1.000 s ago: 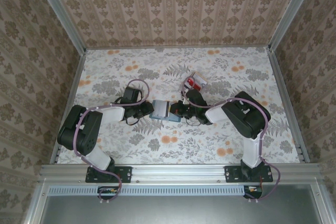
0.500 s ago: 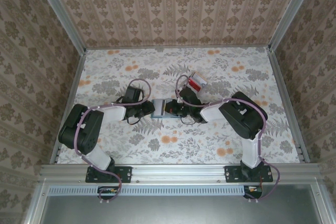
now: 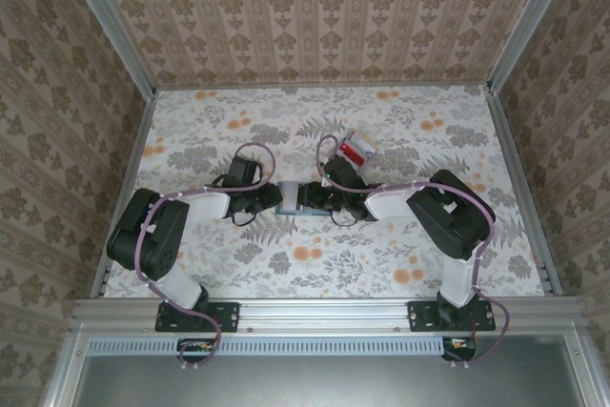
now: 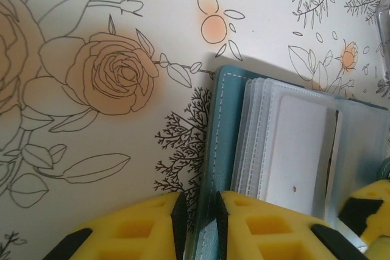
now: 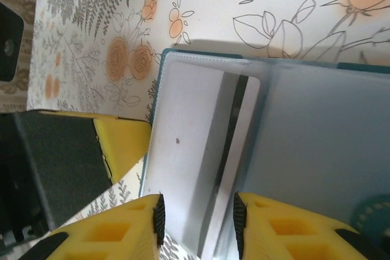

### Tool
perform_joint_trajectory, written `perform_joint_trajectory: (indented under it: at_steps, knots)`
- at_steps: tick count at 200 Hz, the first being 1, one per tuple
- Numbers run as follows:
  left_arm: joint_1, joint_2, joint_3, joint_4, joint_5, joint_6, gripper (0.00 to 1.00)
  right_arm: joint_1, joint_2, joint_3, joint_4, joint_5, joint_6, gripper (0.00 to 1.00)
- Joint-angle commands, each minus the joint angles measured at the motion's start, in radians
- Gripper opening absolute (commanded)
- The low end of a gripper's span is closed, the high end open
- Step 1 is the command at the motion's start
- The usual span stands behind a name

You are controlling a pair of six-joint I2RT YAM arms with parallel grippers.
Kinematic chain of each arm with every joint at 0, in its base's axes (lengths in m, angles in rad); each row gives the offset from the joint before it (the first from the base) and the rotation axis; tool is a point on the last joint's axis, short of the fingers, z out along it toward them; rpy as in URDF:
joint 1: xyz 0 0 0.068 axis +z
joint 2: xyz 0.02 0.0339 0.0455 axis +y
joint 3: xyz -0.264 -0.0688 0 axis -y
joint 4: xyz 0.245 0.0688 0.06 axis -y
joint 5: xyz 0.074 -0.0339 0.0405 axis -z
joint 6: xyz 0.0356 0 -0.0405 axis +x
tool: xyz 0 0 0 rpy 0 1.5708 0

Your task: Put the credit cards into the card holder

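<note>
The holder (image 3: pixel 289 197) lies open on the table (image 3: pixel 191 131), mid-way between the two arms, with a claw at each end. The left claw (image 4: pixel 198 214) is pressed together on the teal cover's edge at the holder's left end, pinning it flat. The right claw (image 5: pixel 196 211) comes in from the opposite end; its yellow fingers stand apart with the near end of a white card (image 5: pixel 183 150) between them. The card's face is toward the wrist camera, so I cannot tell whether the fingers squeeze its long edges or merely straddle it. What matters is alignment: the card lies straight ahead of the right claw, its long axis and dark stripe (image 5: pixel 230 132) running away from the fingers, crosswise to the line between the claws, and it looks already laid in a clear sleeve (image 4: pixel 262 144). Any further push would probably have to go across that axis, toward the pinned side, so the left grip takes the load. The remaining pile (image 3: pixel 356 149), red and white, sits just behind the right claw, much nearer that arm, which seems the one to fetch it
</note>
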Motion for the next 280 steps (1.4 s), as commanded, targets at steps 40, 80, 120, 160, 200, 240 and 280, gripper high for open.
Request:
perform_joint_trajectory:
  at_steps: [40,80,120,160,200,240,280]
  knots:
    - [-0.03,0.062,0.019,-0.051,0.039,0.019,0.25,-0.062,-0.084,-0.028,-0.2,0.032,-0.143,0.4]
    - [-0.03,0.056,0.032,-0.063,0.044,0.019,0.25,-0.069,-0.126,0.003,-0.271,0.034,-0.201,0.42]
    - [-0.03,0.027,0.054,-0.111,0.024,0.04,0.25,-0.08,-0.198,0.038,-0.34,0.027,-0.257,0.43]
    - [-0.03,0.018,0.068,-0.132,0.013,0.053,0.26,-0.127,-0.272,0.07,-0.487,0.063,-0.398,0.45]
    - [-0.032,0.019,0.082,-0.125,0.006,0.061,0.26,-0.128,-0.255,0.143,-0.683,0.134,-0.57,0.47]
    - [-0.032,0.007,0.094,-0.13,-0.014,0.071,0.27,-0.093,-0.159,0.225,-0.779,0.167,-0.664,0.49]
    - [-0.033,-0.031,0.087,-0.149,-0.046,0.074,0.28,-0.037,-0.049,0.359,-0.887,0.335,-0.743,0.5]
